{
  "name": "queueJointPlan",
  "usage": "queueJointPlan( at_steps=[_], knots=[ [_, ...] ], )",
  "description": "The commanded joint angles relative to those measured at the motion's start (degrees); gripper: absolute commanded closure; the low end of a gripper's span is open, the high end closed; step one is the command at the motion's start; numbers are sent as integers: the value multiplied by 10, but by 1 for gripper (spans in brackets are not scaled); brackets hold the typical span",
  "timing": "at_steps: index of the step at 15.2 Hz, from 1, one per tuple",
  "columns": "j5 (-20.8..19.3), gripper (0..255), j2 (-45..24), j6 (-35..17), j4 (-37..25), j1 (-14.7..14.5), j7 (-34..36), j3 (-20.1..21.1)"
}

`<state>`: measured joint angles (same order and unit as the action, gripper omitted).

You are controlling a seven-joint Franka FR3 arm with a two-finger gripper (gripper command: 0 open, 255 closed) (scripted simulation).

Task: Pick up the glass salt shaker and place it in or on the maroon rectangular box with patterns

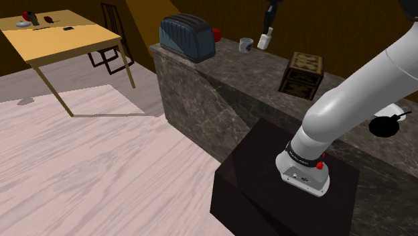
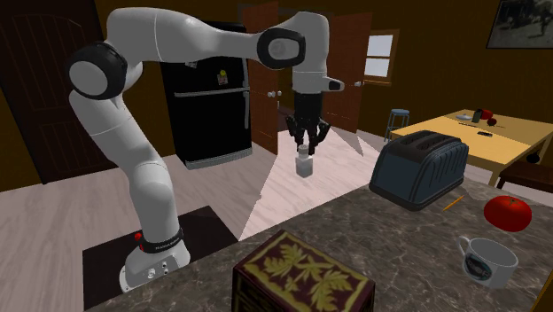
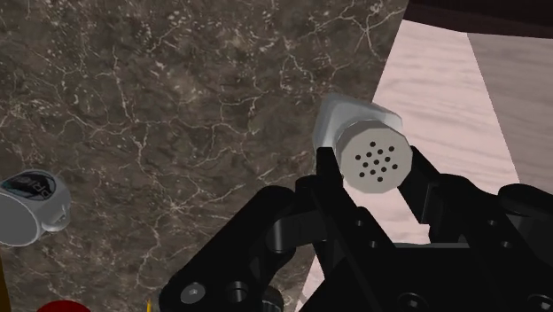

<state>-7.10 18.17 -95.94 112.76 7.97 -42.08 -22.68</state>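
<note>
Fingers point(image 3: 328, 177) are clamped on the salt shaker point(image 3: 377, 151), pinching it just below its perforated cap. You've got it hanging clear of the dark marble counter point(image 2: 390, 230), right over its edge. Your patterned maroon box point(image 2: 301, 275) sits on the counter, well apart from the shaker; a mug point(image 2: 486, 261) and a toaster point(image 2: 419, 167) stand there too.

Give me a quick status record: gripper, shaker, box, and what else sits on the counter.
gripper: shut on the salt shaker's perforated cap
salt shaker: upright, hanging under the gripper, apparently clear of the marble counter
patterned box: on the counter, apart from the shaker, nothing on it
other items: toaster, white mug, red tomato, all on the counter
</note>
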Motion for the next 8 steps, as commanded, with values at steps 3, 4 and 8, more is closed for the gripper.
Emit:
queueJointPlan(
  at_steps=[3, 4, 8],
  knots=[
    [-15, 255, 13, 12, -4, 20, -51, -33],
    [-18, 255, 14, 15, -7, 25, -65, -42],
    [-28, 255, 12, 27, -27, 43, -121, -80]
  ],
)
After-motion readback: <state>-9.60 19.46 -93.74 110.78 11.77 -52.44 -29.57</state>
